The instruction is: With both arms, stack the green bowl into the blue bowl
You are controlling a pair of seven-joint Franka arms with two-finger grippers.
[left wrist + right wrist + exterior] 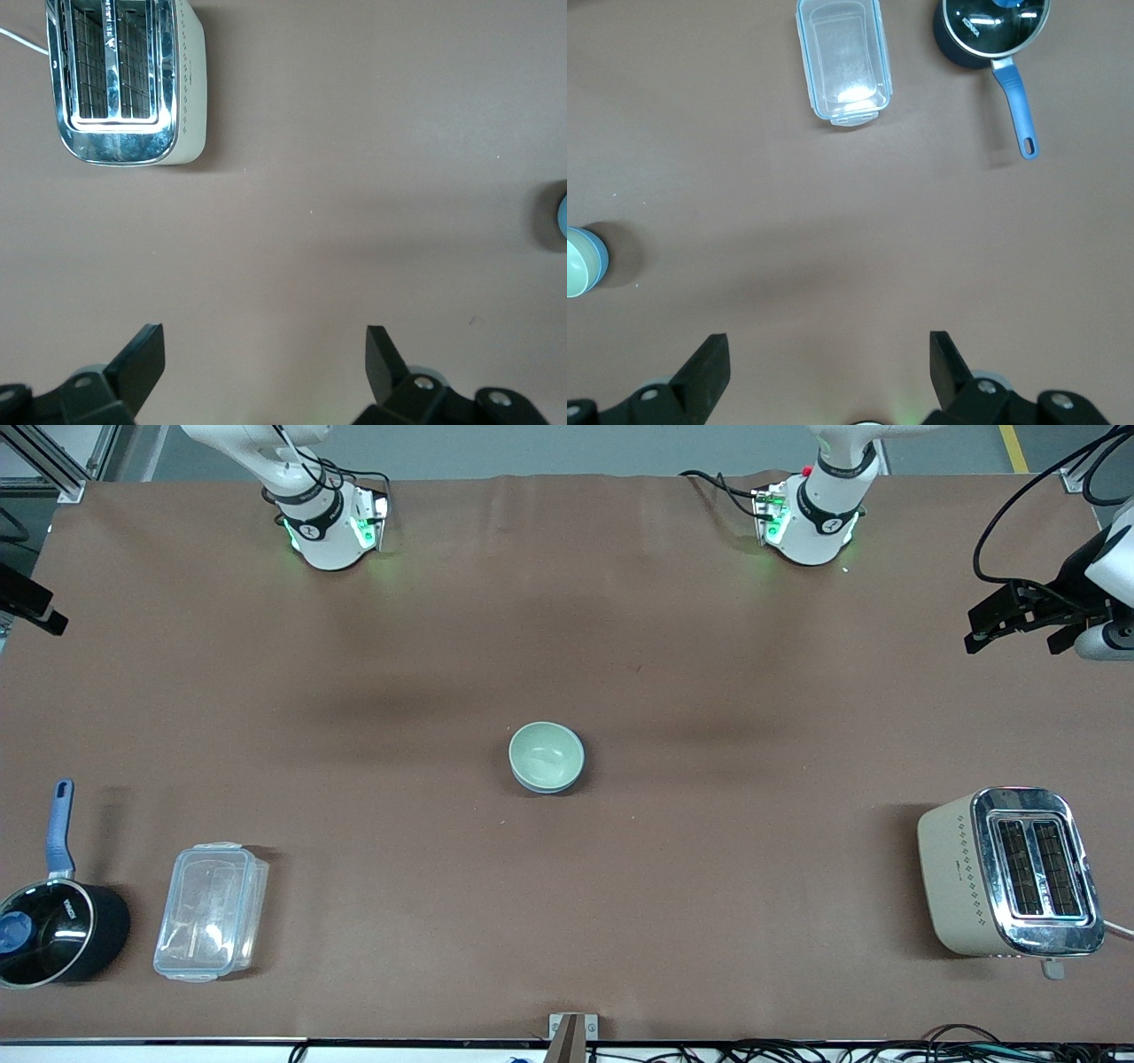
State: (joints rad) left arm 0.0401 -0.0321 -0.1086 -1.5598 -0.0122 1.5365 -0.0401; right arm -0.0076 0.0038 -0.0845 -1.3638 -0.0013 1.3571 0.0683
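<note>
The green bowl (545, 753) sits nested inside the blue bowl (549, 786) at the middle of the table; only the blue bowl's rim and outside show around it. The right wrist view shows both at its edge, the green bowl (574, 266) inside the blue bowl (599, 259). The left wrist view shows only a sliver of the blue bowl (563, 219). My left gripper (266, 359) is open and empty, up over the table near the toaster, and it shows in the front view (1014, 633). My right gripper (829, 359) is open and empty, up over the right arm's end (40, 611).
A cream and chrome toaster (1010, 872) stands at the left arm's end, near the front camera. A clear lidded plastic box (211, 911) and a black pot with a blue handle (53, 930) lie at the right arm's end. The brown mat (567, 620) covers the table.
</note>
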